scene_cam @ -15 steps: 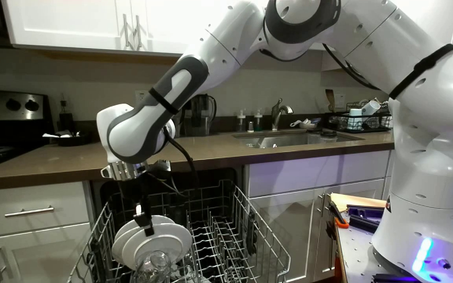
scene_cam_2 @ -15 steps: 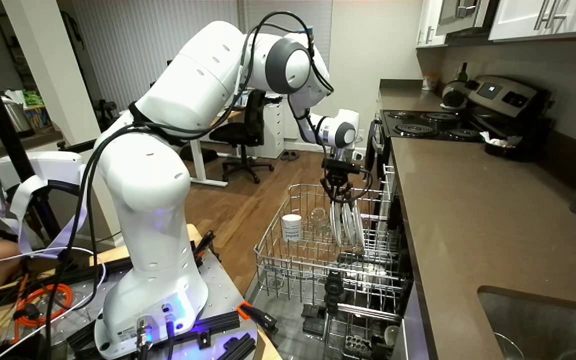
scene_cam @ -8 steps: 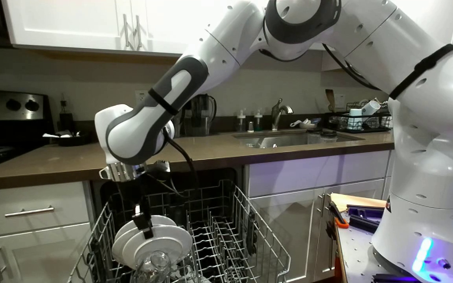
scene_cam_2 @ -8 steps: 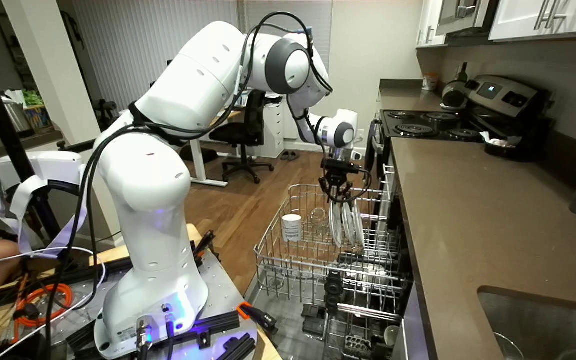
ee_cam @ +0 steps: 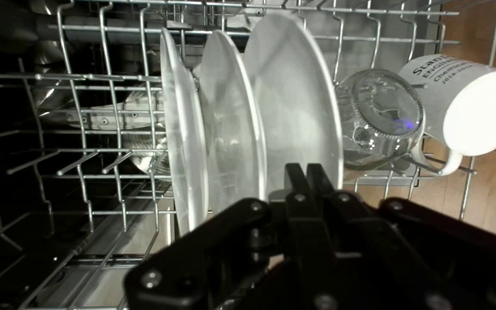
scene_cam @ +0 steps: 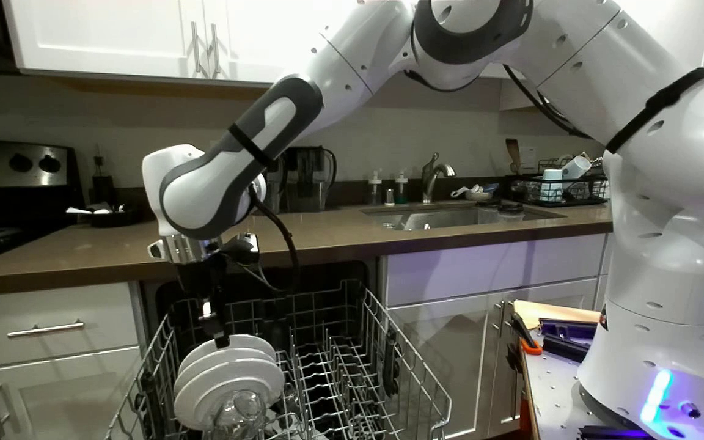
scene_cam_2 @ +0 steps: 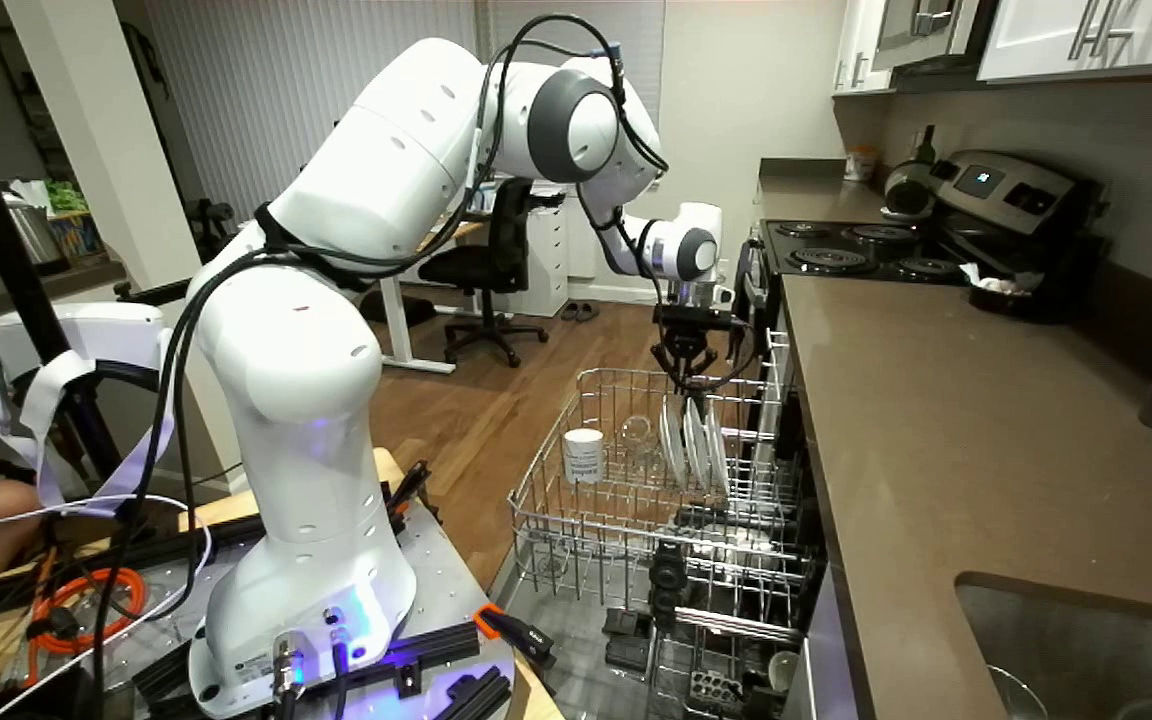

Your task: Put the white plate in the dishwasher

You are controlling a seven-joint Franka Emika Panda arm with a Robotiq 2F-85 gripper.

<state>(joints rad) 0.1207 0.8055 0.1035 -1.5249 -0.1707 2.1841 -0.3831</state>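
The dishwasher is open, with its grey wire rack pulled out. The white plate stands on edge between the tines, in front of two similar plates. It is the leftmost plate in an exterior view and the rightmost plate in the wrist view. My gripper is just above the plates' top edges, also in an exterior view. In the wrist view the fingertips overlap the white plate's face. A narrow gap parts them, with nothing held between.
A clear glass and a white mug stand in the rack beside the plates. Behind the rack is the brown countertop with its overhanging edge. A lower rack shows below. Cables hang near my wrist.
My gripper has risen off the white plate and moved slightly toward the counter. The plate, between the fingers before, has been let go and has settled back to the left in an exterior view.
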